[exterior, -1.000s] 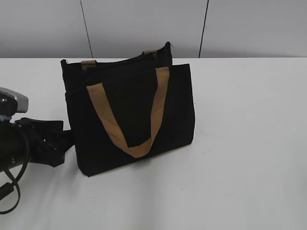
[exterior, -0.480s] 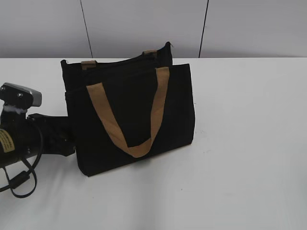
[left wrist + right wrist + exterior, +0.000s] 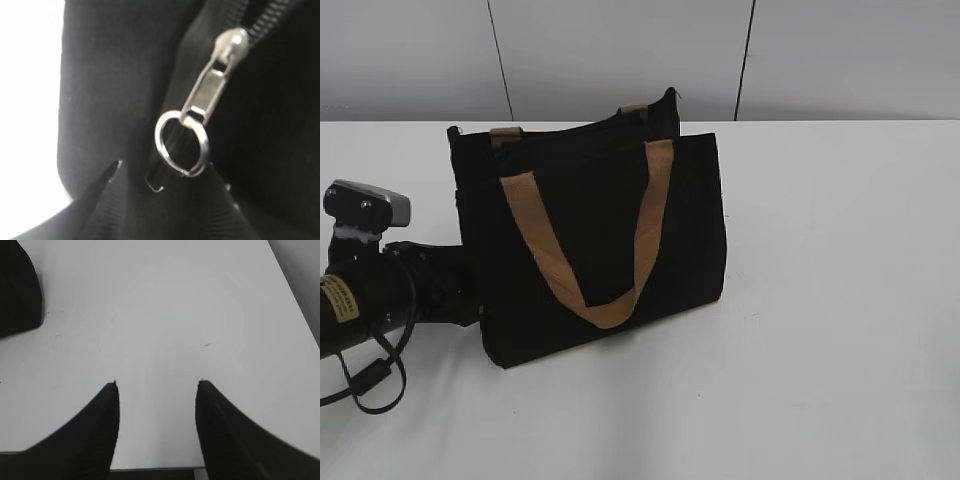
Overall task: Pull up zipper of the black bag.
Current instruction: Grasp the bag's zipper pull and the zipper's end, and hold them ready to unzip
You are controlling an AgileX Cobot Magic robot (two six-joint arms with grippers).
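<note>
**Left wrist view: fingertips set against the bag's end, just below the ring of the pull tab**

Left wrist view is filled by black fabric, so close is the left gripper [image 3: 162,187] brought to the black bag [image 3: 110,75]. Two dark fingertips [image 3: 107,175] are seen at the bottom of the frame, spread apart, with the silver ring of the pull tab [image 3: 202,97] lying just above the gap between them. Nothing is clasped yet; the jaws are judged to be parted, and the ring is not pinched. The tab hangs down from its slider toward the gripper, and the zipper [image 3: 265,17] runs away up and to the right, beyond the slider. This closeness is presumably chosen so that the small ring can be caught between the tips before any pull is made.

Seen from the exterior view, the left gripper [image 3: 470,290] is pressed low against the near end of the bag, which stands upright on the white table [image 3: 840,300], its tan handle [image 3: 590,240] hanging over the front face. The bag's upright stance leaves its end seam within the arm's reach.

The right gripper [image 3: 157,390] is held well apart from the work, its jaws spread over bare table with nothing between them; only a dark corner, probably the bag, is seen far to its upper left. It is judged to be kept clear, and could steady the bag if needed.
</note>
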